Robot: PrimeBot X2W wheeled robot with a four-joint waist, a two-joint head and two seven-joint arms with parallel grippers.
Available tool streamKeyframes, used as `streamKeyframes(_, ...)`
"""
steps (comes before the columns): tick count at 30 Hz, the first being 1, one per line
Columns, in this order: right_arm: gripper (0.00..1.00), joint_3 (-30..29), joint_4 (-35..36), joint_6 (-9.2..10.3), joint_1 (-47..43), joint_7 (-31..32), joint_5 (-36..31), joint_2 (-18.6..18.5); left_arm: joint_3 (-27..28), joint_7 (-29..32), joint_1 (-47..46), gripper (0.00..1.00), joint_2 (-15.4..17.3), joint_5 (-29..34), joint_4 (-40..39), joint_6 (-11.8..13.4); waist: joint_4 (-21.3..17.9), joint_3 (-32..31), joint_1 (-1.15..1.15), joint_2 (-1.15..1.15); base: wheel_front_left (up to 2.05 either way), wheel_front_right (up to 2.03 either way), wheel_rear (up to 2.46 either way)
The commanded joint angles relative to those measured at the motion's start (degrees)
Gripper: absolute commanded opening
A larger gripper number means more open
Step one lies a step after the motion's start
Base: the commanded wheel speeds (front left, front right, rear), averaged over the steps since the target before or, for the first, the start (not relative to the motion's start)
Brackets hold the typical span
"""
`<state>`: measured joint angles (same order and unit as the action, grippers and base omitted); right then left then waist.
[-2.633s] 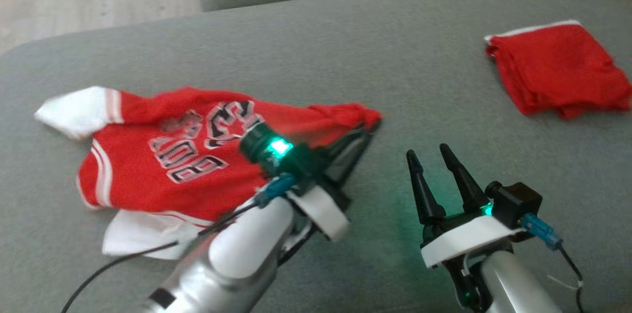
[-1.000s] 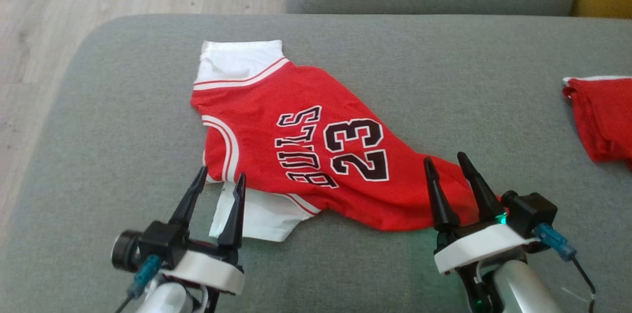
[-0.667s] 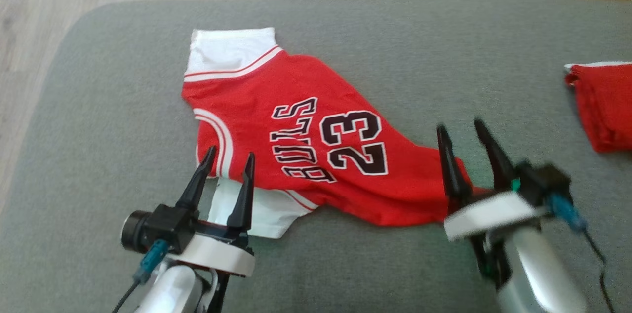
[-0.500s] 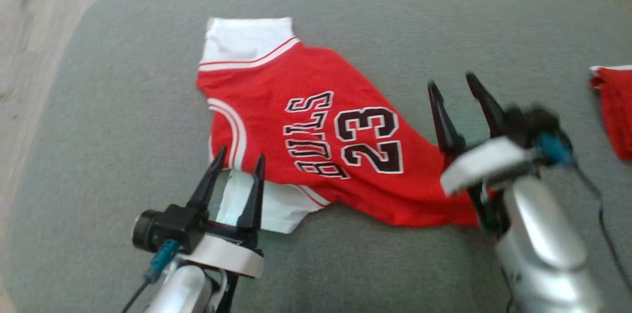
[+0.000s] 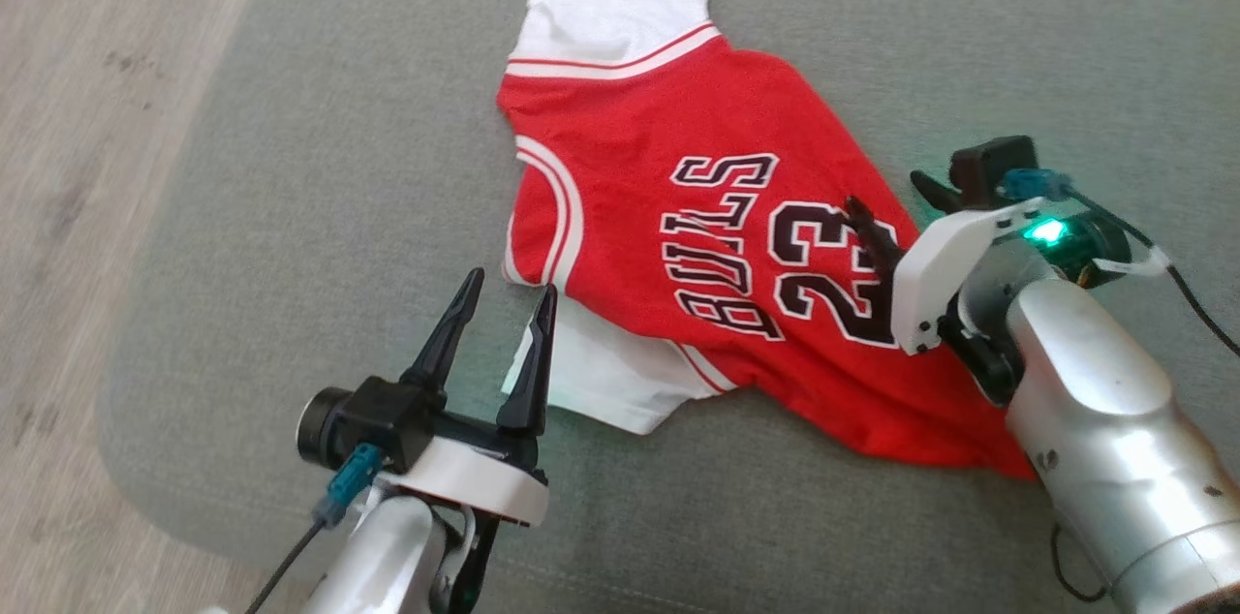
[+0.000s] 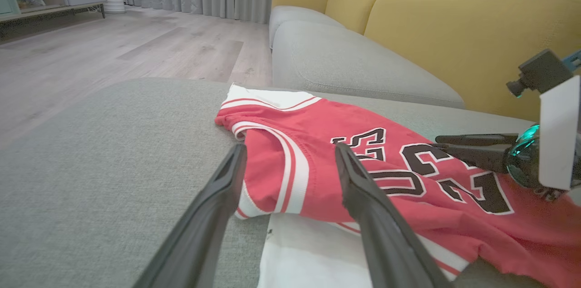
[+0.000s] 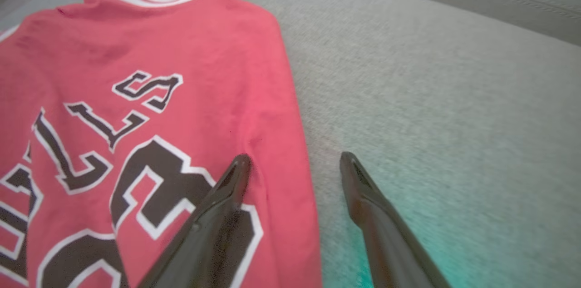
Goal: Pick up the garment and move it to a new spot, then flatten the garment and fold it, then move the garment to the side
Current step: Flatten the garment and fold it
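Note:
A red jersey (image 5: 678, 168) with white sleeves and black "BULLS 23" print lies spread on the grey sofa cushion (image 5: 339, 159). The left wrist view shows the jersey (image 6: 363, 165), the right wrist view the jersey (image 7: 136, 74). My left gripper (image 5: 501, 293) stands open just short of the jersey's near white sleeve (image 5: 601, 382), nothing between its fingers. My right gripper (image 5: 883, 193) is open over the jersey's far right edge, one finger above the red cloth, the other above bare cushion. In its own view the right gripper (image 7: 295, 158) straddles that edge.
Wooden floor (image 5: 87, 110) lies beyond the cushion's left edge. A yellow sofa back (image 6: 454, 29) and another grey cushion (image 6: 354, 65) stand behind the jersey in the left wrist view. Bare cushion (image 7: 454, 97) stretches to the right of the jersey.
My left gripper let go of the jersey and drew back to its near sleeve. The right gripper came down over the jersey's right edge. The camera turned left; the folded red cloth left view.

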<state>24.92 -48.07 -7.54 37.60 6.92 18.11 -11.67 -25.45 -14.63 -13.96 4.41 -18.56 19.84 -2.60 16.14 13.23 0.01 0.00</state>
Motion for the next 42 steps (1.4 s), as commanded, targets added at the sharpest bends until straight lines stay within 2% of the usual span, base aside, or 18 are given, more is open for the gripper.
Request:
streamKeyframes(1,1.00,1.83,0.97,0.05,1.72,0.10,0.64,0.08,2.60,-0.37,-1.86,1.00,-0.15,0.42,-1.51,-0.25,0.74,0.55,-0.01,0.00,0.00,0.00,0.00)
streamKeyframes(3,0.98,4.81,-0.24,0.05,2.42,0.52,1.75,-0.44,3.10,-0.37,-1.72,1.00,-0.39,0.80,-1.30,-0.57,0.98,0.64,-0.01,0.00,0.00,0.00,0.00)
streamKeyframes(4,0.73,6.18,-0.66,0.05,2.71,0.66,2.53,-0.65,3.37,-0.37,-1.66,1.00,-0.49,0.98,-1.24,-0.72,1.02,0.66,-0.01,0.00,0.00,0.00,0.00)
streamKeyframes(6,0.04,8.68,-1.24,0.05,3.27,0.66,4.15,-1.10,3.95,-0.37,-1.51,1.00,-0.66,1.31,-1.12,-0.98,0.92,0.58,-0.01,0.00,0.00,0.00,0.00)
streamKeyframes(7,0.00,9.76,-1.47,0.05,3.59,0.41,4.86,-1.39,4.28,-0.37,-1.40,1.00,-0.72,1.48,-1.04,-1.06,0.75,0.42,-0.01,0.00,0.00,0.00,0.00)
streamKeyframes(13,0.00,12.20,-2.76,0.05,7.12,-4.39,7.11,-4.77,5.96,-0.37,-0.68,1.00,-1.03,2.39,-0.74,-1.50,-0.80,-1.00,-0.01,0.00,0.00,0.00,0.00)
streamKeyframes(20,0.00,12.61,-4.86,0.05,12.05,-7.87,7.66,-10.35,6.97,-0.37,0.24,1.00,-1.28,3.23,-0.91,-2.11,-2.55,-2.56,-0.01,0.00,0.00,0.00,0.00)
streamKeyframes(30,0.00,15.09,-9.81,0.05,19.53,-8.52,2.52,-17.80,6.88,-0.37,-0.90,1.00,-1.48,3.46,-1.31,-2.74,-1.83,-0.85,-0.01,0.00,0.00,0.00,0.00)
streamKeyframes(34,0.00,14.79,-13.48,0.05,22.47,-9.89,-0.88,-19.51,6.66,-0.37,-1.38,1.00,-1.51,2.98,-1.44,-2.81,-1.03,-0.09,-0.01,0.00,0.00,0.00,0.00)
streamKeyframes(35,0.81,14.33,-14.32,0.05,23.02,-10.77,-1.61,-19.49,6.57,-0.37,-1.45,1.00,-1.51,2.81,-1.46,-2.75,-0.92,-0.01,-0.01,0.00,0.00,0.00,0.00)
streamKeyframes(36,1.00,13.57,-15.22,0.05,23.45,-11.69,-2.13,-19.28,6.50,-0.37,-1.52,1.00,-1.52,2.65,-1.46,-2.66,-0.85,0.01,-0.01,0.00,0.00,0.00,0.00)
streamKeyframes(39,1.00,11.87,-16.69,0.05,23.85,-14.11,-2.87,-18.23,6.47,-0.37,-1.56,1.00,-1.52,2.42,-1.41,-2.44,-0.96,-0.19,-0.01,0.00,0.00,0.00,0.00)
streamKeyframes(42,1.00,7.56,-19.06,0.05,23.51,-19.17,-4.20,-15.29,6.78,-0.37,-1.37,1.00,-1.52,2.43,-1.40,-2.06,-2.22,-1.42,-0.01,0.00,0.00,0.00,0.00)
